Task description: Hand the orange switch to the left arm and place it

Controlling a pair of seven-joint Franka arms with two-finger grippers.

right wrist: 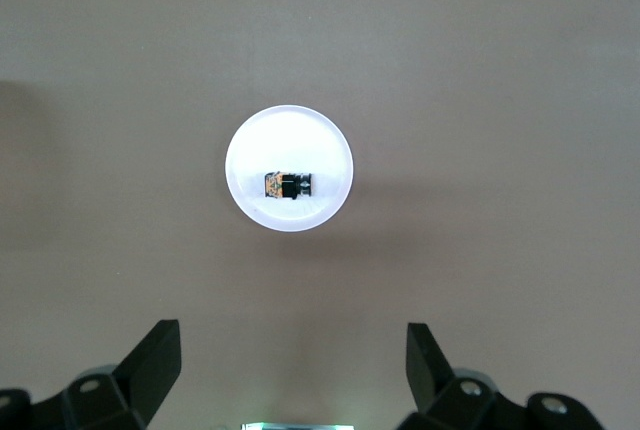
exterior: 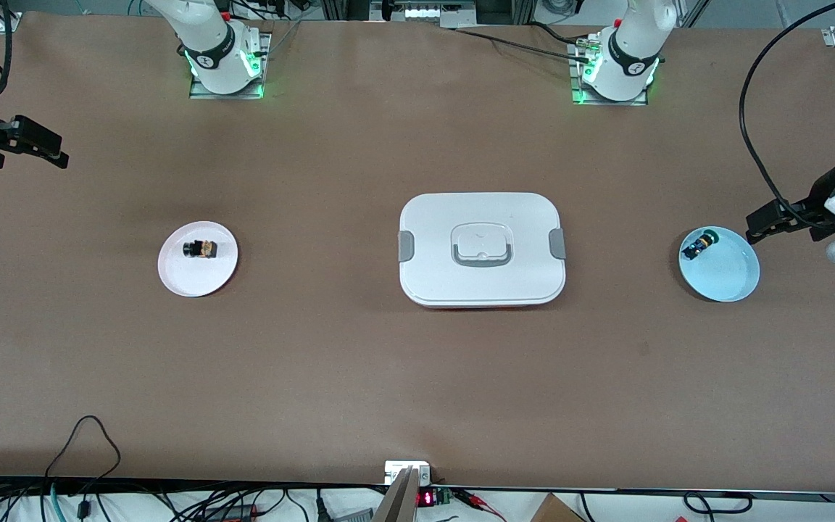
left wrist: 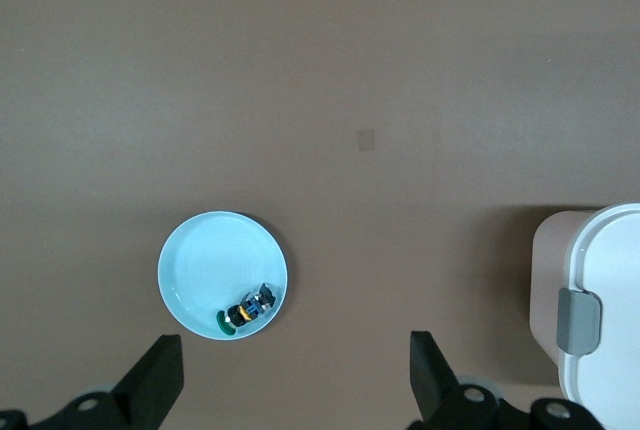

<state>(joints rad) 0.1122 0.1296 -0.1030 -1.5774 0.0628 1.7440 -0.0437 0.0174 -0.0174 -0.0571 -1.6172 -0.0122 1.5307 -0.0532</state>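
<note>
The orange switch (exterior: pixel 201 249) lies flat near the middle of a small white plate (exterior: pixel 175 272) toward the right arm's end of the worktop (exterior: pixel 359 377); nothing touches it, and in the right wrist view it shows on the plate ahead of the tool's two spread fingers, with the plate well apart from them. The right tool (right wrist: pixel 292 355) hangs high over the worktop's edge at that end, jaws standing fully apart and holding nothing; from there its camera takes in the whole plate, which looks like a stance chosen for sighting the switch before coming down on it.

The box (exterior: pixel 481 249) sits shut in the middle of the worktop, between the two plates, so that it lies across the straight line from one plate to the other (hence, I judge, the call for two arms and a path that clears its lid). The left tool (left wrist: pixel 300 370) hovers beside a pale blue plate (exterior: pixel 733 279) at the left arm's end, jaws likewise wide and empty; the left arm waits. In its wrist view that plate lies ahead of the tool's fingers, with a corner of the box off to one side. On the blue plate, close against its rim, rests a blue-and-black component (exterior: pixel 696 247) with a green tip; it is not the part wanted.

No step of the transfer appears done: the switch is yet to be picked up, and being so small it will likely need a careful, centred pinch.
</note>
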